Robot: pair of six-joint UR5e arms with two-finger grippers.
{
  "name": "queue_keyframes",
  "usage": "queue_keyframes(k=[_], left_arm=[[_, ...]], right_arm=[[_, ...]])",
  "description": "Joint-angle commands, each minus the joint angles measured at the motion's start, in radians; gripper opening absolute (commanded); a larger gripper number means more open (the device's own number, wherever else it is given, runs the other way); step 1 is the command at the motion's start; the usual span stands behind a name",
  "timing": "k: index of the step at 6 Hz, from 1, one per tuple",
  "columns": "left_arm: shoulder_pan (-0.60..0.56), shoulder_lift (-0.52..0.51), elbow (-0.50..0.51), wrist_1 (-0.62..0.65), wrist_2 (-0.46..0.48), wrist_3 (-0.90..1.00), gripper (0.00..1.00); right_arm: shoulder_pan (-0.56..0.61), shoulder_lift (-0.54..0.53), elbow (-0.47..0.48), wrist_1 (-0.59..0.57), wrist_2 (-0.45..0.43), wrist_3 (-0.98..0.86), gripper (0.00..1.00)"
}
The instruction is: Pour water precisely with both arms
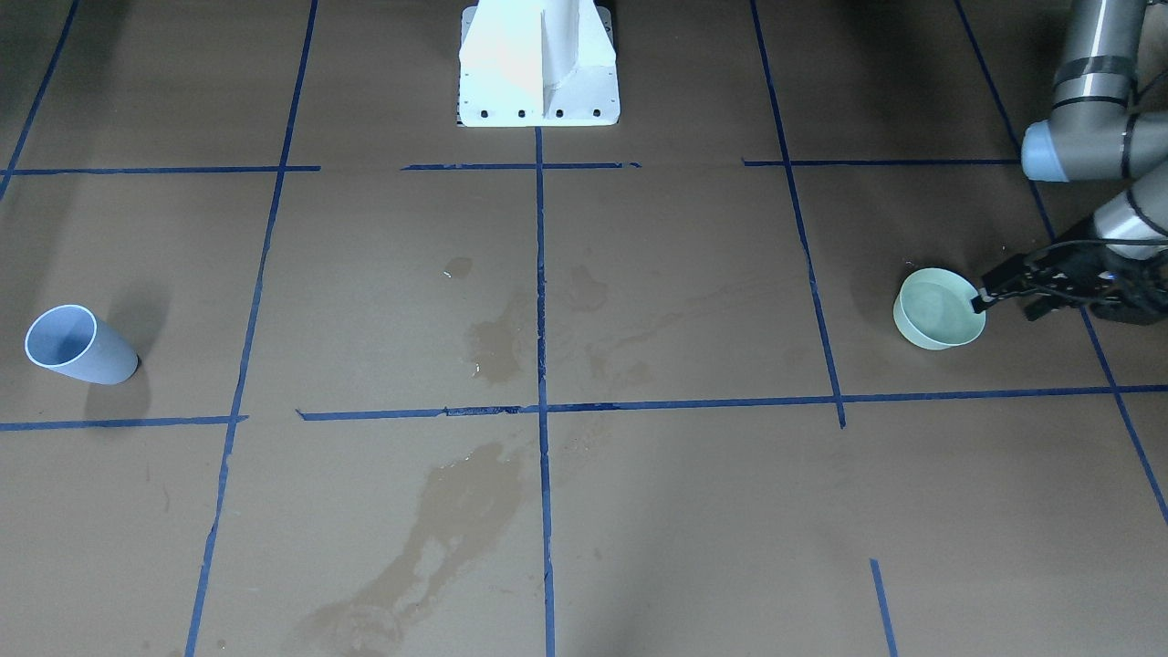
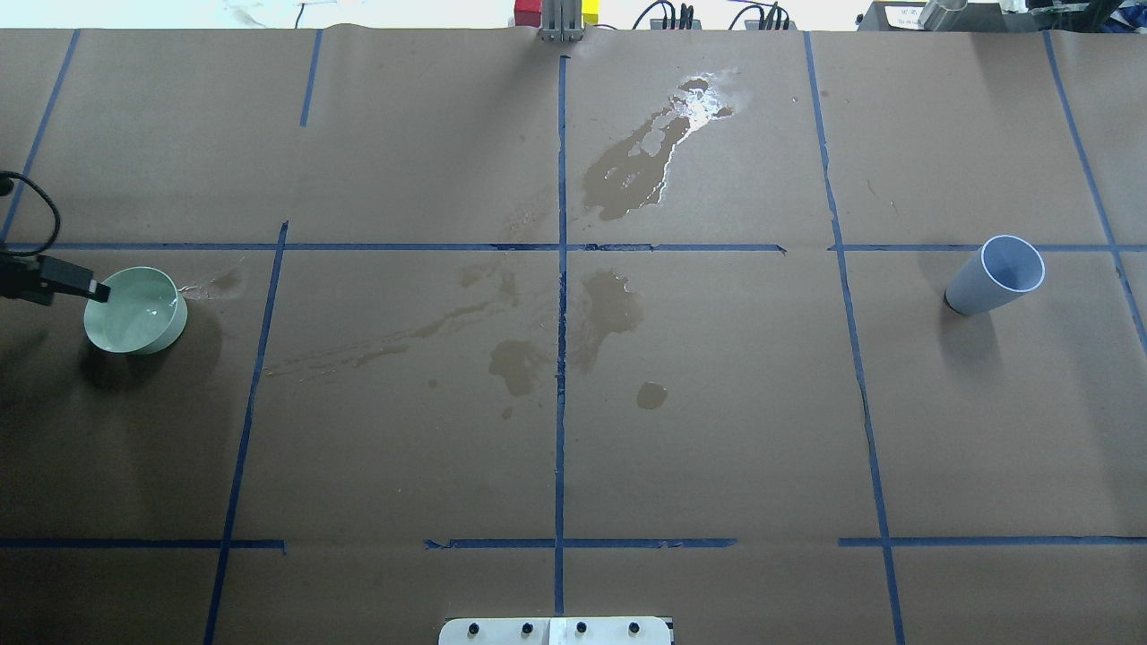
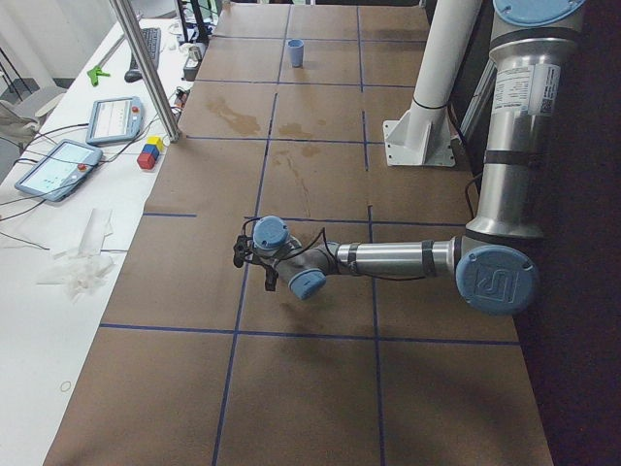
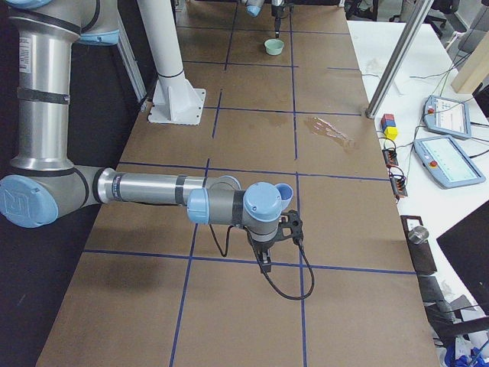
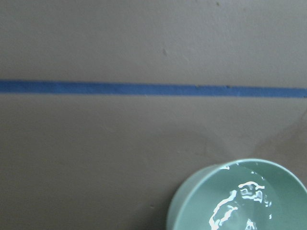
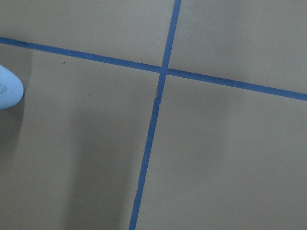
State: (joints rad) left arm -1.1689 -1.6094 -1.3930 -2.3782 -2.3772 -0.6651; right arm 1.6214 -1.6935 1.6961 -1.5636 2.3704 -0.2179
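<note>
A pale green bowl point(image 1: 940, 315) point(image 2: 134, 312) stands on the brown paper at the table's left end. The water point(image 5: 240, 201) in it shows as white glints and ripples. My left gripper point(image 1: 983, 290) point(image 2: 97, 290) points nearly straight down, its two black prongs standing apart beside the bowl. A pale blue cup point(image 2: 995, 273) point(image 1: 80, 345) stands alone at the table's right end. My right gripper point(image 4: 267, 256) shows only in the right side view, hanging over bare paper; it is wide open.
Dark wet stains point(image 2: 627, 170) point(image 2: 609, 309) spread over the middle of the paper, between blue tape lines. The white pedestal point(image 1: 538, 68) is bolted at the robot's edge. A side bench holds tablets point(image 4: 447, 157), coloured blocks point(image 4: 390, 126) and a metal pole point(image 4: 393, 65).
</note>
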Motion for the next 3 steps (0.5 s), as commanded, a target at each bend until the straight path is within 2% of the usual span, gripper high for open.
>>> queue_keyframes(k=[1, 3], left_arm=[[-0.131, 0.0, -0.076, 0.273, -0.004, 0.305, 1.0], [-0.289, -0.001, -0.17, 0.634, 0.004, 0.637, 1.0]], right_arm=[[0.0, 0.0, 0.001, -0.001, 0.0, 0.002, 1.0], [0.0, 0.003, 0.002, 0.0, 0.0, 0.002, 1.0]])
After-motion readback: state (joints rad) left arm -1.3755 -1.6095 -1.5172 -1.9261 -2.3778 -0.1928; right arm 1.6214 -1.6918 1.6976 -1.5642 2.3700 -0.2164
